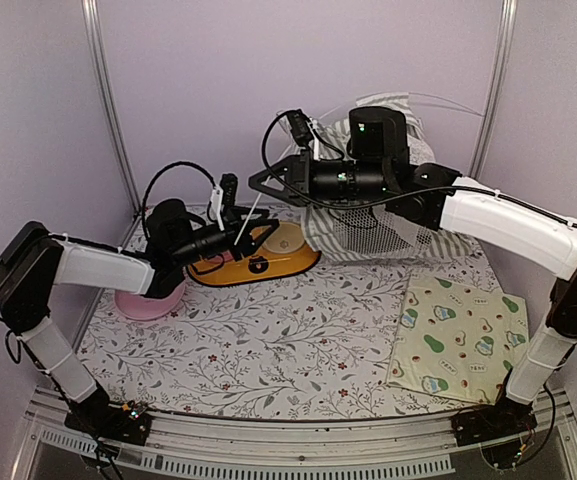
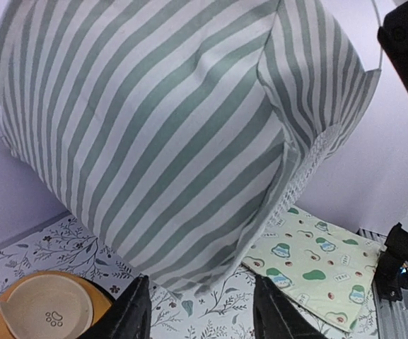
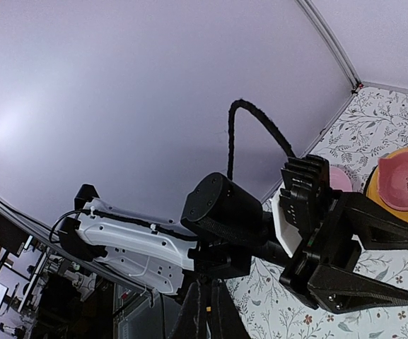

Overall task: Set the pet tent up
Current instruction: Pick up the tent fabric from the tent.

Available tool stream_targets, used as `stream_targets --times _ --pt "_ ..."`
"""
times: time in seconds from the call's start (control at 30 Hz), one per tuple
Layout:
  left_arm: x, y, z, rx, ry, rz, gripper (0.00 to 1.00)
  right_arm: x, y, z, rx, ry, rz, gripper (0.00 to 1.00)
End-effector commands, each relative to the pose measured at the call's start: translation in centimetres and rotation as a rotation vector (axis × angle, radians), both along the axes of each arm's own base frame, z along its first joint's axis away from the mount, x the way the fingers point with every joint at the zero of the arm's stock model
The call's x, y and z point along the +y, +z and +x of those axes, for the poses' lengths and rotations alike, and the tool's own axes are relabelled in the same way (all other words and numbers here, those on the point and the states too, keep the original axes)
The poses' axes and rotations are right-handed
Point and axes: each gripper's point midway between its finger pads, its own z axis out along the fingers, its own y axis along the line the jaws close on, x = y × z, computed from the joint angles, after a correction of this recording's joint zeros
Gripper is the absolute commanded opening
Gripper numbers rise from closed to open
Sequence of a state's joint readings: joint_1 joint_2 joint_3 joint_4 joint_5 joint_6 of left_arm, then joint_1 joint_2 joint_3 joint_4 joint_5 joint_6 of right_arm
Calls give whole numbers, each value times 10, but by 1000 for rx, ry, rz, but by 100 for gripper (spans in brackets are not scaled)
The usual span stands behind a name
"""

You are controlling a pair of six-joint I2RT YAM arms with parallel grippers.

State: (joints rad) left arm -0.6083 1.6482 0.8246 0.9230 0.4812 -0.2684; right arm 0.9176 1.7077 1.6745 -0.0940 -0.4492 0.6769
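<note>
The pet tent (image 1: 368, 225) sits at the rear of the bench (image 1: 268, 340), behind the right forearm and close to the back wall, between the orange double pet bowl (image 1: 268, 262) and the avocado-print mat (image 1: 458, 340). Its mesh panel faces the front, and a thin white pole (image 1: 448, 100) arcs above it. The left hand (image 2: 202, 296) is open with nothing between its fingers and points at the striped side wall of the tent. The right hand (image 1: 268, 180) hangs above the bowl; it is closed. Handling assessment: the tent is probably light, as it is thin fabric on slender poles. The fabric is soft and will likely fold or slip under a pinch, and the mesh looks prone to snagging. The poles are springy and may flick if released. Grip at a pole-backed seam or corner edge, not on the mesh or loose cloth.
</note>
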Motion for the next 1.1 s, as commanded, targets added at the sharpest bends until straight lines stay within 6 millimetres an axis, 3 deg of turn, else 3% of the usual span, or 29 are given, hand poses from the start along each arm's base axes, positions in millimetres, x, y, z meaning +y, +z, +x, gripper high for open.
stream_targets --times 0.0,0.1,0.4,0.57,0.8,0.87,1.07 --pt "-24 16 -4 -126 -44 -16 51 -8 39 -10 -120 27 54 0" --pt "-36 10 -3 -123 -90 -1 49 -8 39 -10 -112 25 50 0" --pt "-56 0 -33 -118 -206 10 49 -9 39 -9 -108 19 49 0" --pt "-65 -5 -23 -98 -163 6 50 -6 38 -12 -100 27 50 0" --pt "-55 0 15 -86 33 -11 49 -2 36 -17 -94 31 45 0" --pt "-50 2 14 -93 42 -18 46 -1 35 -18 -91 31 42 0" --pt "-32 8 -15 -134 19 -30 44 -1 34 -18 -92 27 36 0"
